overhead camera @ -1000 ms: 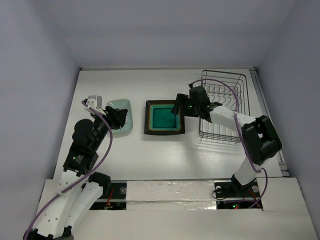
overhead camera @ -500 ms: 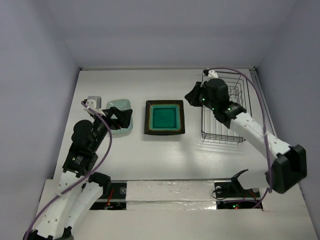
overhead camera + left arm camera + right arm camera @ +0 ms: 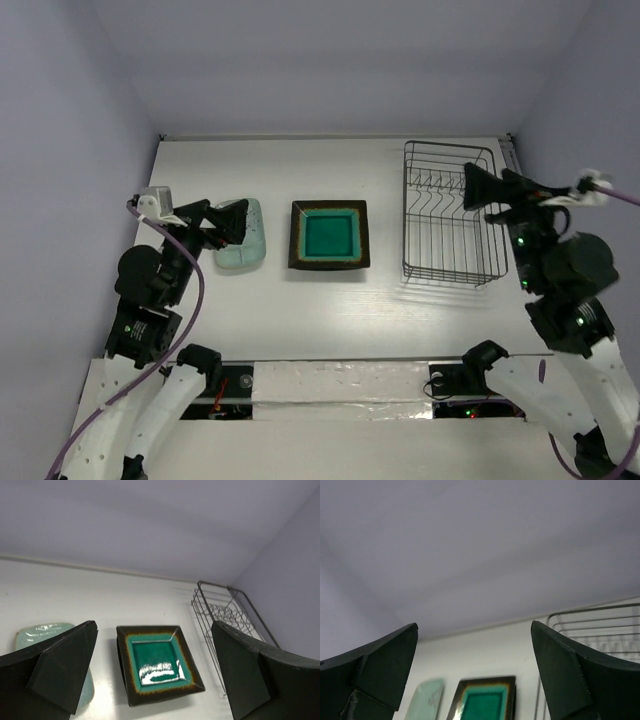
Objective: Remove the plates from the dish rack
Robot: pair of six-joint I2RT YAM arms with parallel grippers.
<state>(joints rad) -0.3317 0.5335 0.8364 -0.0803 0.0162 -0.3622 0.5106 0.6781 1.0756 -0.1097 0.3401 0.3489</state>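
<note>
The pale mint plate [image 3: 245, 235] lies flat on the white table at the left. The dark-rimmed plate with the teal centre [image 3: 329, 235] lies flat in the middle. To the right stands the black wire dish rack [image 3: 448, 215], and I see no plate in it. My left gripper [image 3: 217, 222] hangs open just left of the mint plate, raised off the table and holding nothing. My right gripper [image 3: 482, 188] is open too, high above the rack's right side and pointing left. The left wrist view shows the teal plate [image 3: 157, 660] between the open fingers of the left gripper [image 3: 153, 625]. The right gripper [image 3: 474, 624] frames mostly the back wall.
White table [image 3: 330, 300] with grey walls at the back and on both sides. The rack [image 3: 225, 615] stands near the right edge. Both plates, mint [image 3: 425, 700] and teal [image 3: 485, 700], show low in the right wrist view with the rack [image 3: 600, 630] to their right.
The right arm left the teal plate, passed over the rack and rose to the right. The left gripper drew back from the mint plate and opened wide.
</note>
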